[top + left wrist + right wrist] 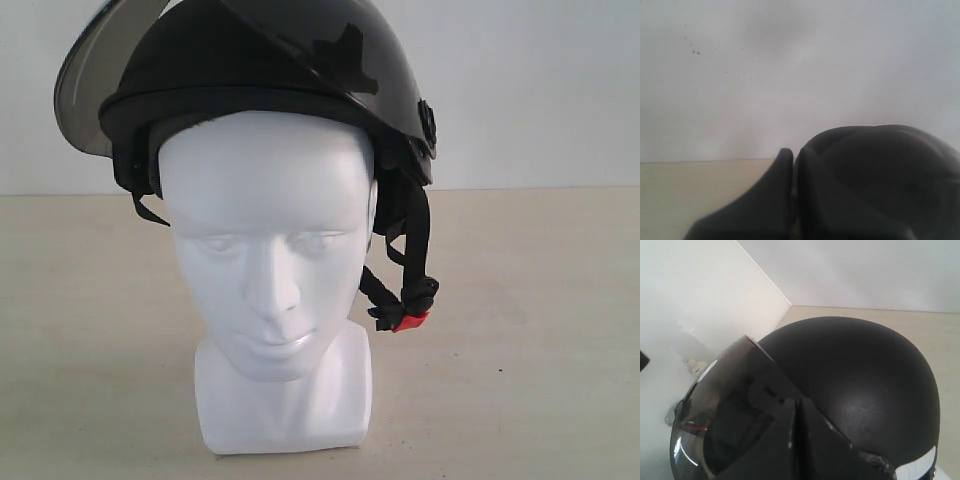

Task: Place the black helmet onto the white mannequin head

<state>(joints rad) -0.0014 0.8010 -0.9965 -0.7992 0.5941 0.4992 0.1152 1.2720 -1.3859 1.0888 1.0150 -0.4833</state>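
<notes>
The black helmet [260,60] sits on top of the white mannequin head [265,250], which stands upright facing the exterior camera. Its smoky visor [100,70] is tipped up at the left. The chin straps with a red buckle [410,322] hang loose beside the neck. Neither gripper shows in the exterior view. My left gripper [794,165] is shut, right beside the helmet's dark dome [890,175]. My right gripper [799,407] is shut above the helmet [865,380], its tips at the upper edge of the visor [730,405]; whether they pinch it does not show.
The head stands on a beige tabletop [520,300] in front of a plain white wall [540,90]. The right wrist view shows a corner where two white walls [740,295] meet.
</notes>
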